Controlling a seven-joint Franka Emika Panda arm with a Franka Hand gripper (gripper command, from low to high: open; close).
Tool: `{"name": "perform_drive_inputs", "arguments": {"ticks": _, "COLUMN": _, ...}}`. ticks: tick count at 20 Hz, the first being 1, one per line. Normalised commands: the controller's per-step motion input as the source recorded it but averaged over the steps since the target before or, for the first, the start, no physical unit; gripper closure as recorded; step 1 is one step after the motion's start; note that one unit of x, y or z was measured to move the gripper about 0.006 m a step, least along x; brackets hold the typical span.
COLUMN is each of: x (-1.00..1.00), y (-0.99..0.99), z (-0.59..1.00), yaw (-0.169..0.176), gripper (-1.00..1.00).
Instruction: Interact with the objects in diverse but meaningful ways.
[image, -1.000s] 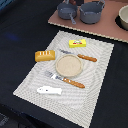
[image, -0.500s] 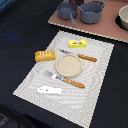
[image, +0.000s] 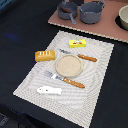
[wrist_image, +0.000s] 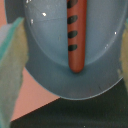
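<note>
In the wrist view a red-brown sausage (wrist_image: 76, 37) with dark stripes lies inside a grey saucepan (wrist_image: 50, 65). My gripper (wrist_image: 67, 60) hovers right above the pan, open, with one blurred finger (wrist_image: 10, 80) showing at each side edge. In the exterior view the gripper is out of sight. There, on a striped placemat (image: 95, 70), lie a golden bread loaf (image: 44, 55), a yellow butter block (image: 77, 43), a white fish (image: 49, 90), an orange-handled fork (image: 67, 80) and an orange-handled knife (image: 82, 57) beside a tan plate (image: 67, 64).
Two grey pots (image: 92, 11) stand on a pinkish mat (image: 107, 27) at the back of the exterior view, the left one (image: 67, 10) with a long handle. A pale bowl (image: 123, 17) sits at the exterior view's right edge. The table is dark.
</note>
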Motion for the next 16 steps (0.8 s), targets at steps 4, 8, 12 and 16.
{"name": "perform_drive_inputs", "arguments": {"ticks": 4, "x": 0.0, "y": -0.38, "z": 0.86, "yaw": 0.008, "gripper": -1.0}}
{"name": "perform_drive_inputs", "arguments": {"ticks": 8, "x": 0.01, "y": -0.8, "z": 0.72, "yaw": 0.041, "gripper": -1.0}}
{"name": "perform_drive_inputs", "arguments": {"ticks": 12, "x": 0.18, "y": -0.82, "z": 0.47, "yaw": 0.049, "gripper": -1.0}}
{"name": "perform_drive_inputs", "arguments": {"ticks": 16, "x": 0.28, "y": -0.83, "z": 0.27, "yaw": 0.04, "gripper": -1.0}}
